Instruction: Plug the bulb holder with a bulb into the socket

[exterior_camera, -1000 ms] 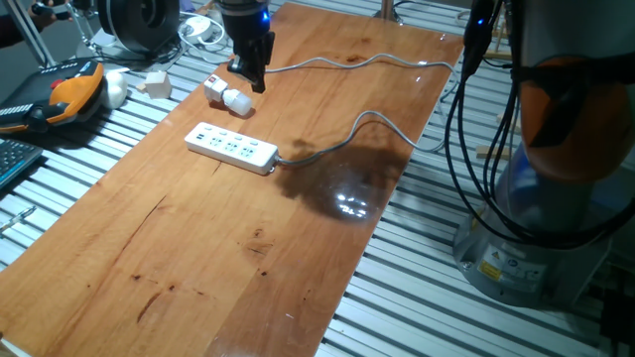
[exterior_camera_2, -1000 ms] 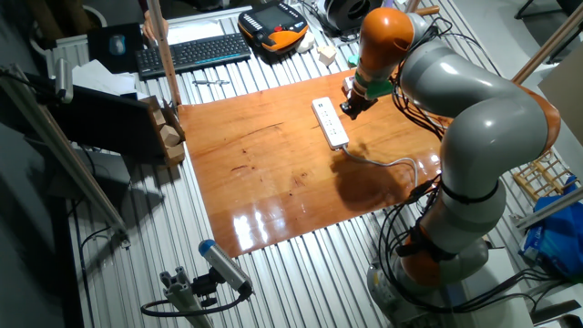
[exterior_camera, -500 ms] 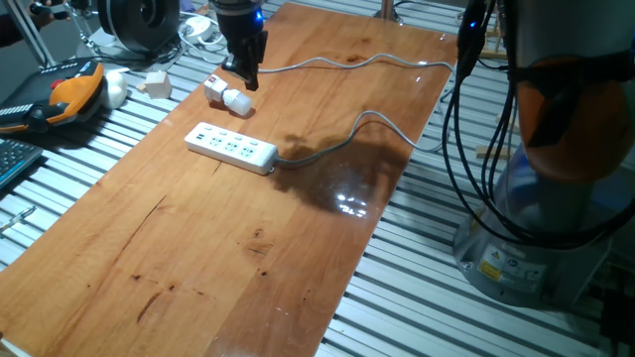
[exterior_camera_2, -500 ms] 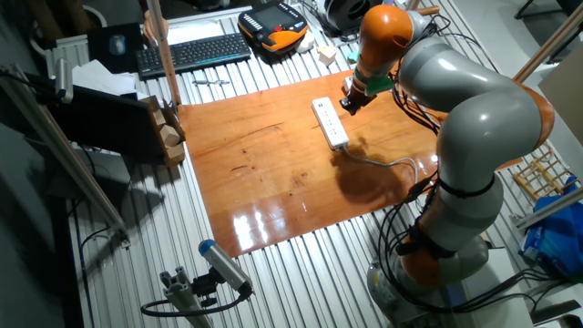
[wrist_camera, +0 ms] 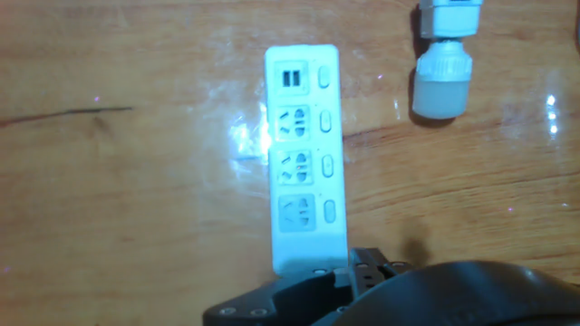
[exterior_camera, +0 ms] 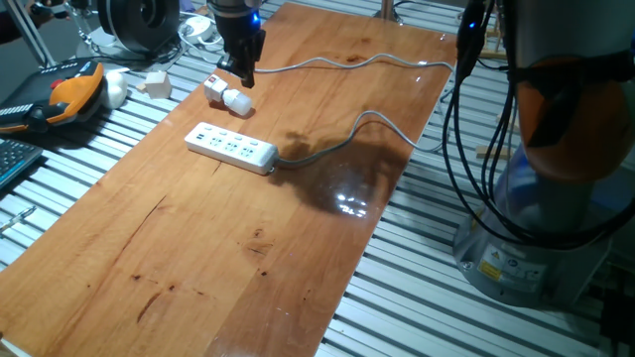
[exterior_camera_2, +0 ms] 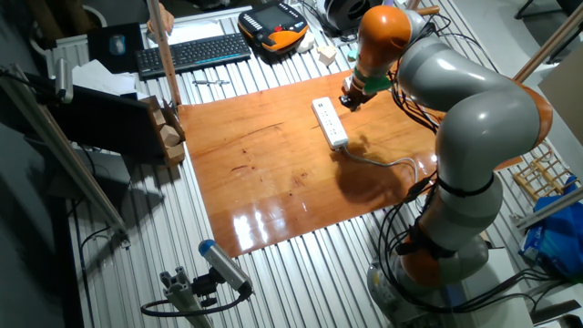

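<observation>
End effector (exterior_camera: pixel 244 77) closed, hovers just above bulb holder (exterior_camera: pixel 227 95), w/ socket (exterior_camera: pixel 232 147) nearby.

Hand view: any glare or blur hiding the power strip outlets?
Hand view: soft overall, with bright glare on the wood left of the power strip, yet the outlets still read; the bulb holder is cut by the top edge. One fixed view: a glare patch and arm shadow on the table, clear of the strip.
</observation>
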### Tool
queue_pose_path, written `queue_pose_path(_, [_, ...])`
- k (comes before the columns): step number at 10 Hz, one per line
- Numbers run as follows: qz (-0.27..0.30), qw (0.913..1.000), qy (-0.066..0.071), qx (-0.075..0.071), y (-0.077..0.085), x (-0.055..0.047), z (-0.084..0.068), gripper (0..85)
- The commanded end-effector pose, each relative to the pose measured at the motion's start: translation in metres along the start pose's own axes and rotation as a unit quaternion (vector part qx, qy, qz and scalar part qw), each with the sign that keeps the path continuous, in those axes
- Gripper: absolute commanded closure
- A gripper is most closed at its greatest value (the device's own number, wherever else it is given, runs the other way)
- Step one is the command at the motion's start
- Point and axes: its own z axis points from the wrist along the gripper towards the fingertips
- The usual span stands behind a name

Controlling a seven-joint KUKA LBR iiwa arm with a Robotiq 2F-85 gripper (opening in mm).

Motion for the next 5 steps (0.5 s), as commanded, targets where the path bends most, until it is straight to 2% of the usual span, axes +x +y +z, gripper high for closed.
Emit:
queue_pose_path(1, [0.007, 1.0, -0.004, 0.003, -0.0013, 0.0003, 0.0012, 85.0])
queue_pose_path(2, [0.014, 0.9999, -0.008, 0.001, -0.0024, 0.0009, 0.0046, 85.0])
queue_pose_path(4, [0.029, 0.9995, -0.006, -0.008, 0.0012, -0.0011, 0.0084, 85.0])
queue_pose_path(5, [0.037, 0.9992, -0.013, 0.001, 0.0034, -0.0037, 0.0077, 85.0])
